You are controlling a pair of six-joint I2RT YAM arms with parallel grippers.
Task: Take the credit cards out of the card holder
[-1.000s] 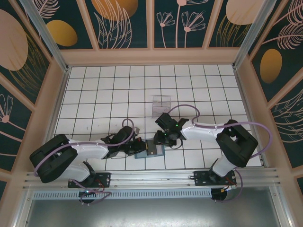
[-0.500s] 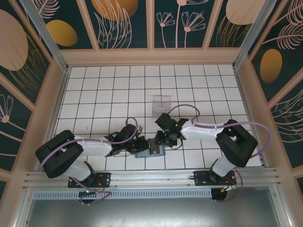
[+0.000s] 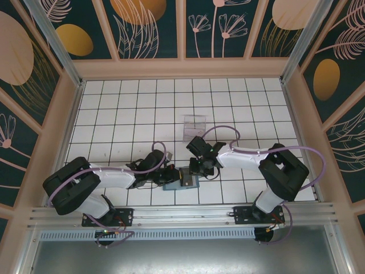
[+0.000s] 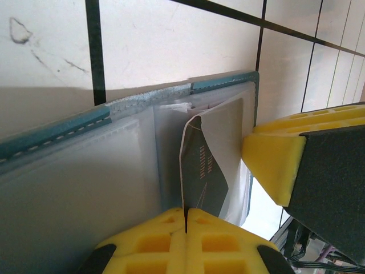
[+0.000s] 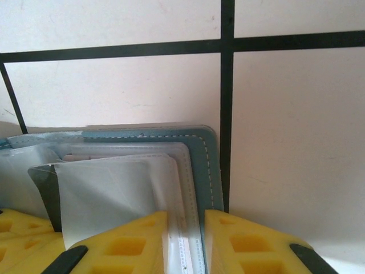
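Pinching card (image 4: pixel 204 171) left, right fingers (image 5: pixel 251 242) straddling holder (image 5: pixel 206 157)

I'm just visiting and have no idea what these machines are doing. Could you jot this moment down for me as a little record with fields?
setting: white tiled table, two robot arms at its near edge
card holder: teal, lying open between the arms
credit card: dark, its lower edge between the left jaws
left gripper: jaws shut on the credit card
right gripper: jaws astride the card holder's edge; grip unclear
clear tray: farther back, apart from both arms
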